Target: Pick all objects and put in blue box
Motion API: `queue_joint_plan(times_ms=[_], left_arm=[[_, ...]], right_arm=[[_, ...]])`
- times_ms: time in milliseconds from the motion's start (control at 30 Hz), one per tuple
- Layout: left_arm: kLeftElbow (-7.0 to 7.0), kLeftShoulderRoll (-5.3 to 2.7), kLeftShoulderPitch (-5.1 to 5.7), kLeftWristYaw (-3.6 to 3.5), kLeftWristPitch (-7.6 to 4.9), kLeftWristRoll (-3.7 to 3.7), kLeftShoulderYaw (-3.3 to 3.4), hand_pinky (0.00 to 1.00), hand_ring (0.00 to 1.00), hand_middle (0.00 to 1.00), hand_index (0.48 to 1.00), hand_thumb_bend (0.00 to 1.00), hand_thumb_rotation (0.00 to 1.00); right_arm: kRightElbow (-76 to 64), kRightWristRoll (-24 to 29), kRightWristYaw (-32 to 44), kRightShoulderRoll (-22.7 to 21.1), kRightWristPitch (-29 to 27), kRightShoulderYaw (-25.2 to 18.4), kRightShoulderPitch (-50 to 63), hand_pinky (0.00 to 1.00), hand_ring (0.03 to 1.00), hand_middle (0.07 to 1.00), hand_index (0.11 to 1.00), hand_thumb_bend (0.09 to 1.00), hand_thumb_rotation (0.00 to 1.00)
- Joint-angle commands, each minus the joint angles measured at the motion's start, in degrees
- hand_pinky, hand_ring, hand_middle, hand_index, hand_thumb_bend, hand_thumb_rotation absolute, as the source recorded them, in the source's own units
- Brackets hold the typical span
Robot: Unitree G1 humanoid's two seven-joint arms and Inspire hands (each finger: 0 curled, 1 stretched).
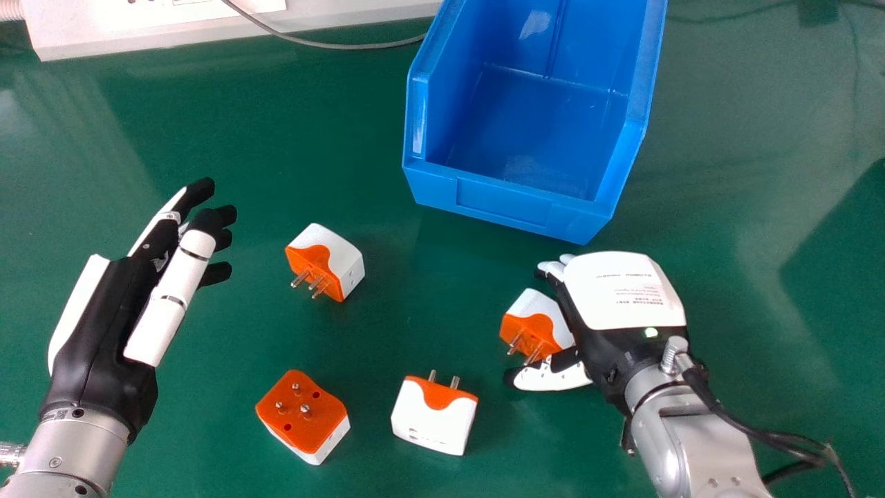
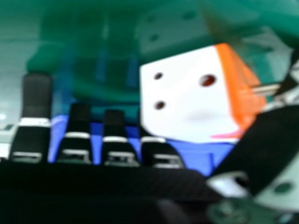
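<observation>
Okay so the right robot hand [image 1: 622, 297] is loose, fingers pretty straight, with one orange-and-white adapter [image 1: 527, 311] between them and the thumb, on the counter [image 1: 373, 138] near the blue box [image 1: 511, 204]. Left robot hand [image 1: 100, 332] is relaxed too. Between the hands: a prongs-up adapter [image 1: 301, 422] plus two tipped adapters [image 1: 434, 418].

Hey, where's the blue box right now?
The blue box sits on the green table at the top of the head view, right of centre, just beyond the right hand.
</observation>
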Motion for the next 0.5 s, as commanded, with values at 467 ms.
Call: queue_joint_plan(times_ms=[467], left_arm=[[-3.27, -0.17, -0.30, 0.49, 1.45, 0.23, -0.47, 0.83, 0.88, 0.88, 0.922, 0.48, 0.88]], right_arm=[[1.81, 3.36, 3.25, 1.92, -0.59, 1.54, 0.20, 0.67, 0.795, 0.815, 0.777, 0.576, 0.38]])
